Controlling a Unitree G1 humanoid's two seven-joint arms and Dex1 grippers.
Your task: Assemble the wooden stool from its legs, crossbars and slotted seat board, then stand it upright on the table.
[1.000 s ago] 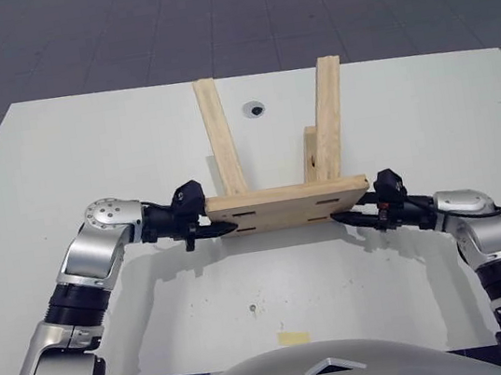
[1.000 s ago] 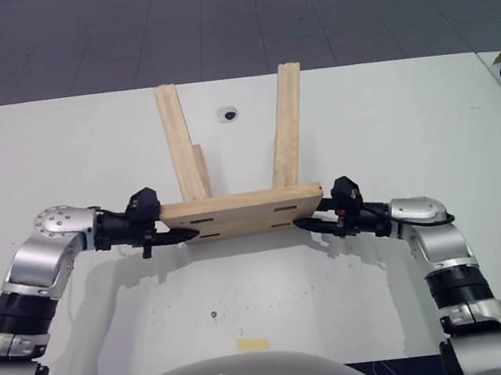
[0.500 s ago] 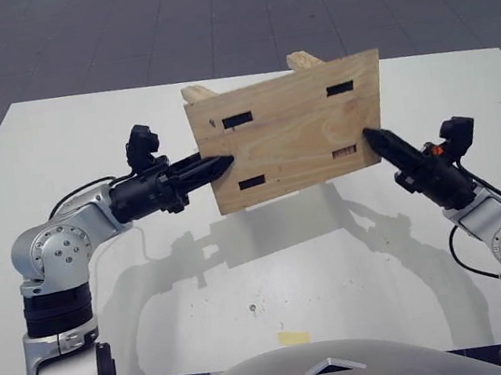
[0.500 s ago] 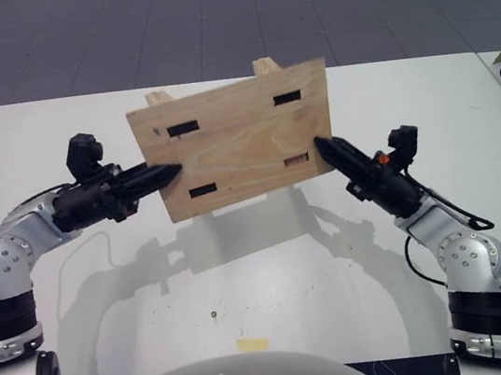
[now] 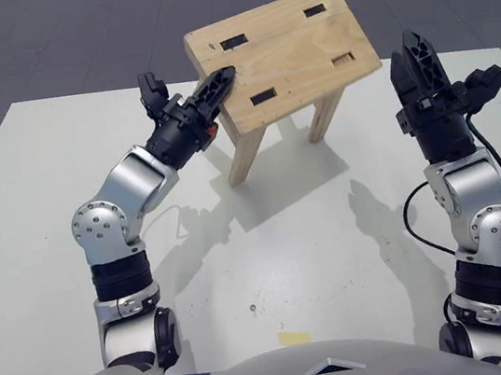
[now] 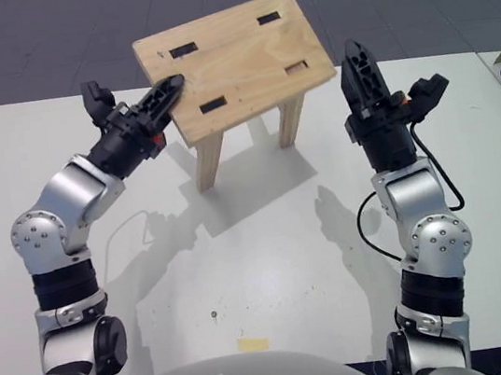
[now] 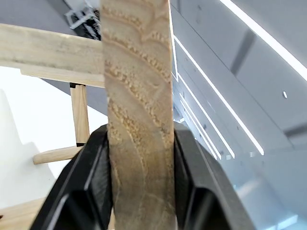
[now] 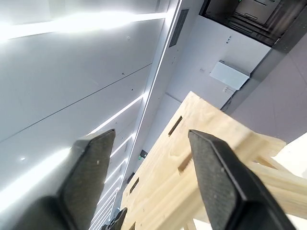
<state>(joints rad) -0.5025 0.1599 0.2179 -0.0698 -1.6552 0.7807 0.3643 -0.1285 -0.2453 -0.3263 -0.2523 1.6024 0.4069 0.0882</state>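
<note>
Stool (image 5: 290, 42) tilted in left tool (image 5: 222, 81)

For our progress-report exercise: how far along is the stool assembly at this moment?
Done: the stool looks assembled, seat board on top, legs pointing down, but still tilted. In hand: the left gripper has its fingers clamped on the seat board's edge; the right gripper is open beside the stool, not touching it. Left: set the stool upright on the table, let go with the left gripper and check that the stool stands alone.
</note>
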